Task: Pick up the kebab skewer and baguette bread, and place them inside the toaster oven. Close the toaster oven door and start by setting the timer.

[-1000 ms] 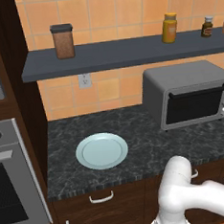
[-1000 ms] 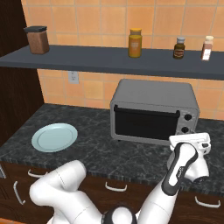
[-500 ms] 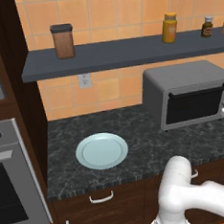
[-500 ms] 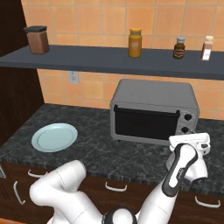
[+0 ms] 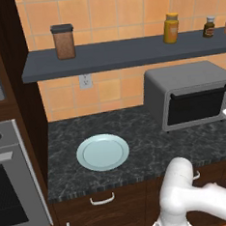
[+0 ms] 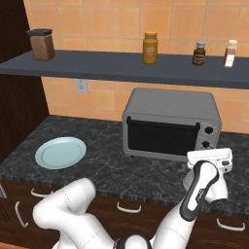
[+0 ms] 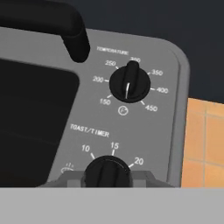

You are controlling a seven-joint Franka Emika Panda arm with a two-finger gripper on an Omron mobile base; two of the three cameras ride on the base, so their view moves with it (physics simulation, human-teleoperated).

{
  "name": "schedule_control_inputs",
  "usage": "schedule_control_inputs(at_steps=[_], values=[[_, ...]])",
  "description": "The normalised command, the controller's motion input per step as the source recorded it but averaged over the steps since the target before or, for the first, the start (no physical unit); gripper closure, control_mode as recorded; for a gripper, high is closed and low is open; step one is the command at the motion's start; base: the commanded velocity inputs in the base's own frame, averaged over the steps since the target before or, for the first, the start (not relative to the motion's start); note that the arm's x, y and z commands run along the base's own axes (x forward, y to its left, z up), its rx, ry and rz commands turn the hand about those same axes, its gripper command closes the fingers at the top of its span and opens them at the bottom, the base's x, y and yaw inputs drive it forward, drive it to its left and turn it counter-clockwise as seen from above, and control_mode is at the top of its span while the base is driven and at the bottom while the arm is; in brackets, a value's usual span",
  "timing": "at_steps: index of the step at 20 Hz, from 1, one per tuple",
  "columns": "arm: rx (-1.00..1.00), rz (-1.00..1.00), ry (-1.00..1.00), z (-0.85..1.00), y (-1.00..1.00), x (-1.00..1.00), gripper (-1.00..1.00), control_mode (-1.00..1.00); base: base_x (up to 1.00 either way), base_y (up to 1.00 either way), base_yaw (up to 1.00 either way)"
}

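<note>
Boxy grey metal toaster oven (image 6: 170, 124) directly ahead of gripper (image 7: 107, 177), dark glass door (image 6: 161, 138) shut. Fingers flanking black round timer knob (image 7: 106, 171), apparently clamped on it. Temperature knob (image 7: 129, 84) just above. Recommended: firm grip, rotation about knob axis, no pulling outward. Skewer and baguette presumably inside.

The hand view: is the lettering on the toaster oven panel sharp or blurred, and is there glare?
Hand view: toaster oven lettering slightly soft but readable, no glare on the timer knob. Right base view: even, flat lighting, knobs too small for their labels to be read.
</note>
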Motion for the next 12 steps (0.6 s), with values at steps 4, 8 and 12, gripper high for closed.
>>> schedule_control_inputs(at_steps=[4, 8, 12], values=[[-0.07, -0.08, -0.06, 0.0, 0.24, 0.0, 1.0, -1.0, 0.0, 0.0, 0.0], [-0.04, -0.07, -0.01, 0.11, 0.3, 0.0, 1.0, -1.0, 0.0, 0.0, 0.0], [0.0, -0.08, 0.0, 0.21, 0.38, 0.0, 1.0, -1.0, 0.0, 0.0, 0.0]])
